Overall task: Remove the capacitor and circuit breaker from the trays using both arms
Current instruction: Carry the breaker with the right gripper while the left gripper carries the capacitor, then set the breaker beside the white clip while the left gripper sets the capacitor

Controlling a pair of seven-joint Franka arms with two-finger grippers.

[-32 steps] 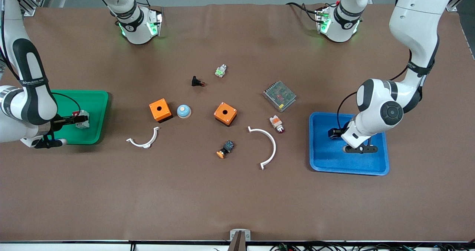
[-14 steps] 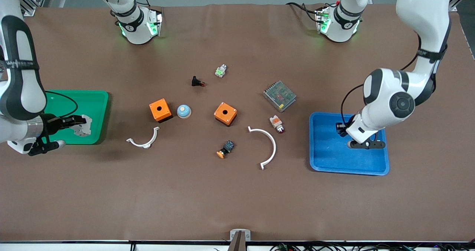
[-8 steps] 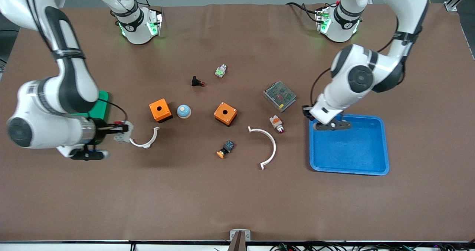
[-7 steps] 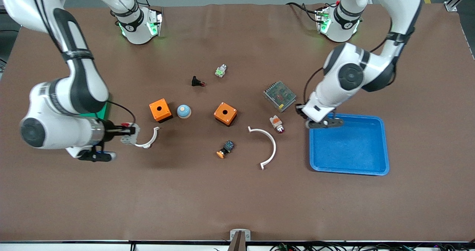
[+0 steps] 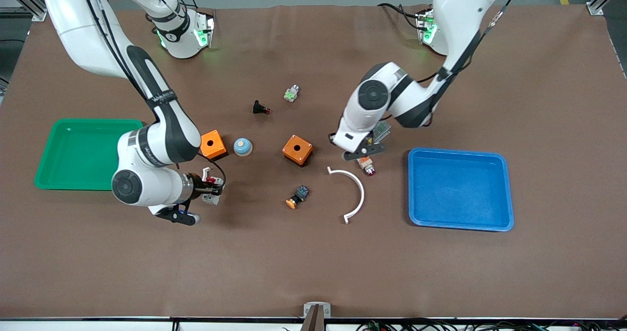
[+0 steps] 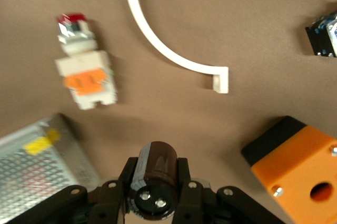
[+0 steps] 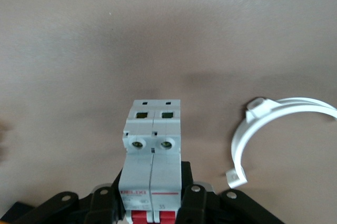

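My right gripper [image 5: 211,189] is shut on the breaker [image 7: 152,150], a grey-white block with red switches at the gripped end. It holds the breaker [image 5: 212,197] over the bare table beside a small white arc [image 7: 268,129]. My left gripper [image 5: 336,141] is shut on the capacitor [image 6: 155,182], a dark stubby cylinder held end-on between the fingers. It hangs over the table between an orange box [image 5: 297,150] and the white-and-orange indicator [image 5: 365,163]. Both show in the left wrist view: the box [image 6: 300,166] and the indicator [image 6: 84,71].
A green tray [image 5: 70,154] lies at the right arm's end and a blue tray [image 5: 507,194] at the left arm's end. In the middle are a second orange box [image 5: 211,144], a blue dome [image 5: 242,146], a large white arc [image 5: 363,194], an orange-capped button [image 5: 298,196] and a grey power supply [image 5: 383,128].
Both arms have swung from their trays toward the table's middle. The right gripper carried the breaker out of the green tray; the left gripper carried the capacitor out of the blue tray.
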